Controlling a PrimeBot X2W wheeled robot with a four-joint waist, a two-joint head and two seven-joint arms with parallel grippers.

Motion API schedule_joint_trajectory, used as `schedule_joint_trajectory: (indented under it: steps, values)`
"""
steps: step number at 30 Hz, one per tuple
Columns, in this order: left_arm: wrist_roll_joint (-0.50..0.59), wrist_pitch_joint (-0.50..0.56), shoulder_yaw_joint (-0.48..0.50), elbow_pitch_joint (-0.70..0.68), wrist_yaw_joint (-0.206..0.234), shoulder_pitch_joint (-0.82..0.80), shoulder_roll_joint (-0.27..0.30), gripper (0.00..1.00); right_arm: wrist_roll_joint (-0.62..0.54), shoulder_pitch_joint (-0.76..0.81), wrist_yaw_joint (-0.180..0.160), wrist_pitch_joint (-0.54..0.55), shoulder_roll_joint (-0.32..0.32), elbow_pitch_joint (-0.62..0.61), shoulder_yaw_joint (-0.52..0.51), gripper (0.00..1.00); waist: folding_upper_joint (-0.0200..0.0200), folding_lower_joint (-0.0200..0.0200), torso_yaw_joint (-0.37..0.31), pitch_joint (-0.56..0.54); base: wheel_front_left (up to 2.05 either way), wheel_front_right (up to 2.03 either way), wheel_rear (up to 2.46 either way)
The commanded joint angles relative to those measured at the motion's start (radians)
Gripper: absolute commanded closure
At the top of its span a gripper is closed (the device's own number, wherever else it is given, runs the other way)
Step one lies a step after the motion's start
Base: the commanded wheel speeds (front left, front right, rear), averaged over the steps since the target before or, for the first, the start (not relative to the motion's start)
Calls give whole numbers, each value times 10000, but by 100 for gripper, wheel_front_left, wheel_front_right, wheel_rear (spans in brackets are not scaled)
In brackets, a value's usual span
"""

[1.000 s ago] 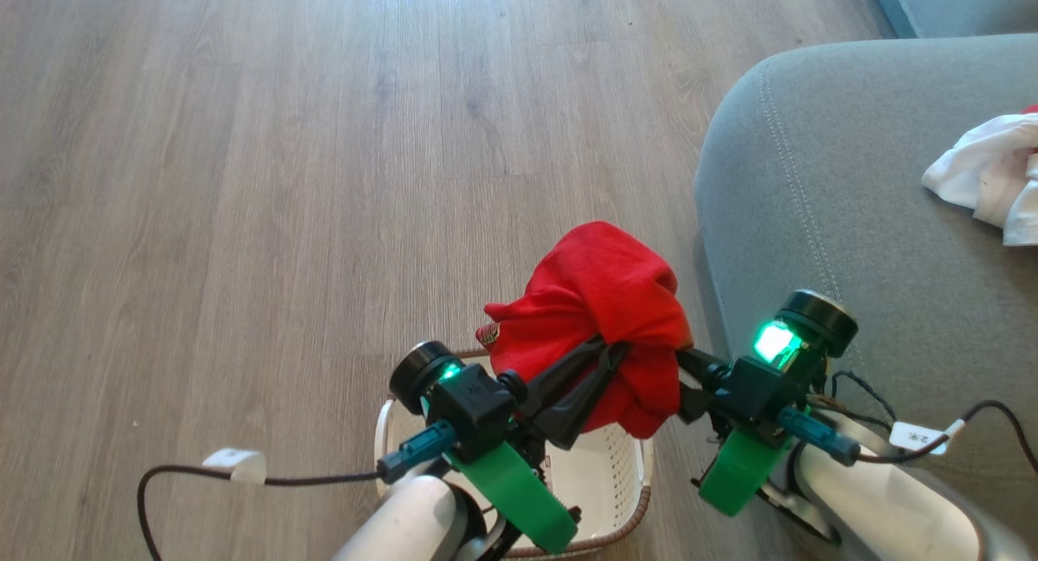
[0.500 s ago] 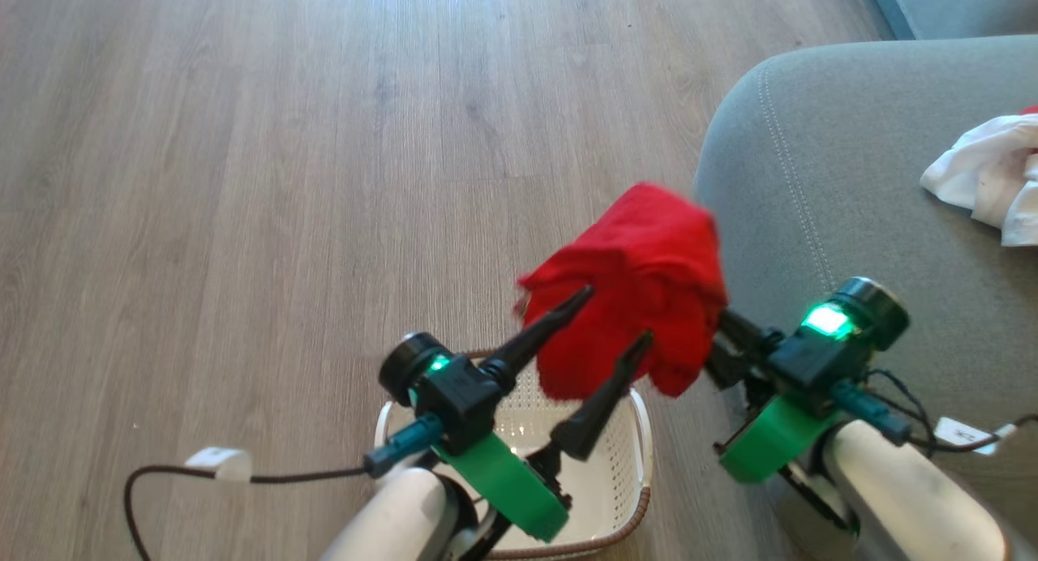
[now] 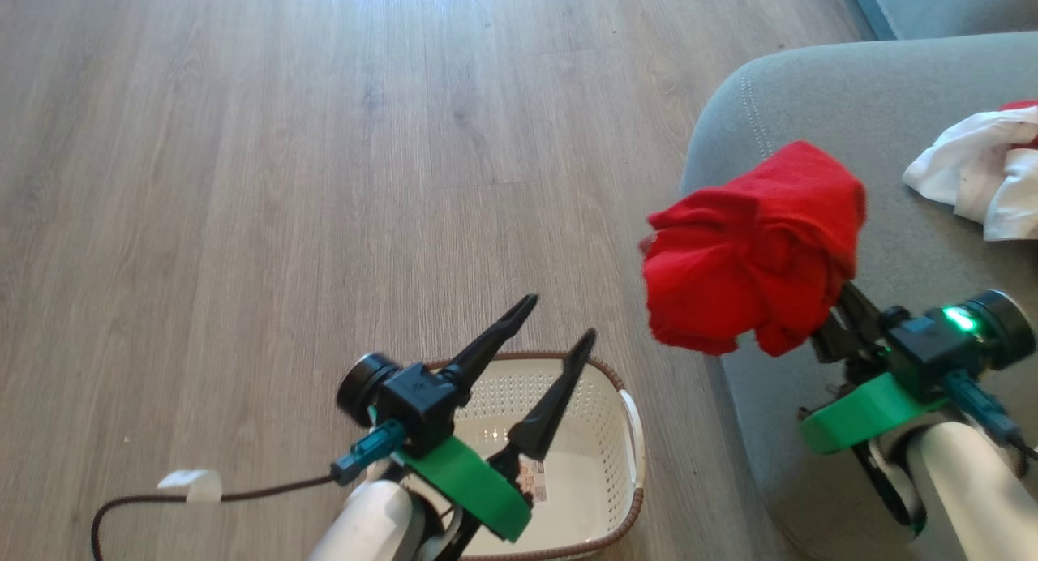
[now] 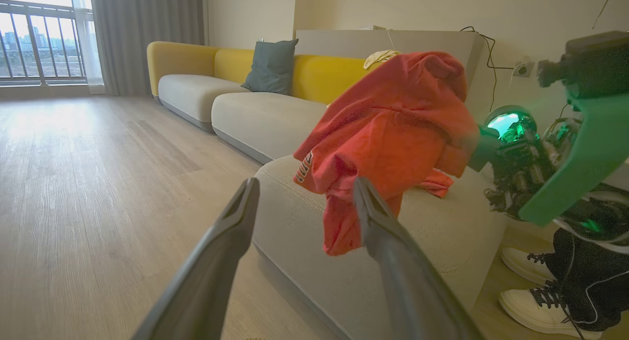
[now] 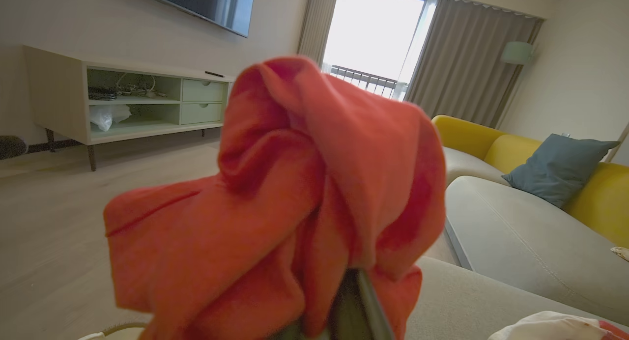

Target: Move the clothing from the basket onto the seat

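Note:
A bright red piece of clothing point(image 3: 754, 249) hangs bunched over the rounded corner of the grey-green seat point(image 3: 811, 83). My right gripper point(image 3: 835, 314) is shut on it from below, its fingertips buried in the cloth. In the right wrist view the red clothing point(image 5: 295, 197) covers most of the fingers point(image 5: 361, 305). My left gripper point(image 3: 561, 316) is open and holds nothing, above the cream basket point(image 3: 624, 399), whose floor shows only a label sticker. In the left wrist view my left gripper point(image 4: 305, 186) points at the red clothing point(image 4: 393, 133) over the seat point(image 4: 295, 207). A red and white garment point(image 3: 973, 172) lies on the seat.
Wooden floor point(image 3: 284, 180) stretches left of the seat and beyond the basket. A person's white shoes point(image 4: 535, 305) stand beside the seat at the lower right of the left wrist view. A yellow-backed sofa point(image 4: 245, 99) stands behind, a TV cabinet point(image 5: 123, 104) across the room.
My left gripper has opened and let go of the red clothing, staying above the basket. My right gripper has carried the clothing right, from over the basket to the seat's corner.

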Motion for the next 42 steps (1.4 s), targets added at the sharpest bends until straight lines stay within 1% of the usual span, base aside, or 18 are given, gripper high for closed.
schedule_joint_trajectory:
  steps: [1, 10, 15, 18, 24, 33, 38, 42]
  values:
    - [93, -51, 464, -195, 17, -161, 1, 0, -122, -27, -2, -65, 31, -402, -148, 100, 0, 0, -37, -5, 0, 0, 0]
    - [253, -51, 698, 569, -2, 171, 1, 0, -188, 669, -2, -65, 600, -459, -1710, 100, 0, 0, -162, 115, 0, 0, 0]
    - [190, -51, 699, 753, -7, 279, 1, 0, -71, 964, -2, -65, 827, -373, -2165, 100, 0, 0, -157, 170, 0, 0, 0]
    - [146, -51, 529, 954, -10, 358, 1, 0, 44, 1095, -2, -65, 980, -204, -2367, 100, 0, 0, -159, 184, 0, 0, 0]
    - [172, -51, 191, 1319, -13, 450, 1, 0, 84, 1184, -2, -65, 1117, -52, -2452, 100, 0, 0, -188, 203, 0, 0, 0]
    - [162, -51, 270, 1456, -14, 504, 1, 0, 106, 1118, -2, -65, 1193, 40, -2433, 100, 0, 0, -290, 182, 0, 0, 0]
    - [199, -51, 358, 1372, -14, 463, 1, 0, 159, 1052, -2, -65, 1153, 12, -2429, 100, 0, 0, -471, 225, 0, 0, 0]
    - [230, -51, 443, 1225, -15, 440, 1, 0, 146, 1000, -2, -65, 1115, -31, -2438, 100, 0, 0, -752, 308, 0, 0, 0]
